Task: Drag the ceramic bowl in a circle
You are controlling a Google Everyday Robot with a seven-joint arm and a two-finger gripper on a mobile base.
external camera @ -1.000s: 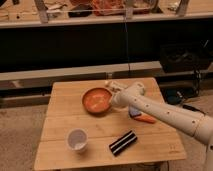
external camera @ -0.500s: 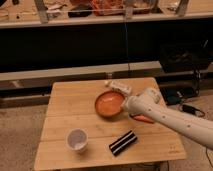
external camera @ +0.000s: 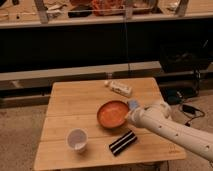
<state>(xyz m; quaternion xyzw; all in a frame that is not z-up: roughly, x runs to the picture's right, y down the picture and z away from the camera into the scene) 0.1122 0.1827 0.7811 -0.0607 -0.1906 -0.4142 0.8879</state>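
The robot shows as a single thick arm [external camera: 172,131] in off-white, built of smooth rounded tube segments. A row of small dark dots, which may be screws or holes, runs along the long forearm segment. The segments meet at a bulbous, rounded joint near the wrist, where the casing swells slightly and takes a warm, creamy tint under the room light. The gripper [external camera: 131,111] sits at the arm's end, at the right rim of the ceramic bowl [external camera: 112,113] it holds above the table [external camera: 90,97]; a small pale blue-grey block lies on the table behind it.
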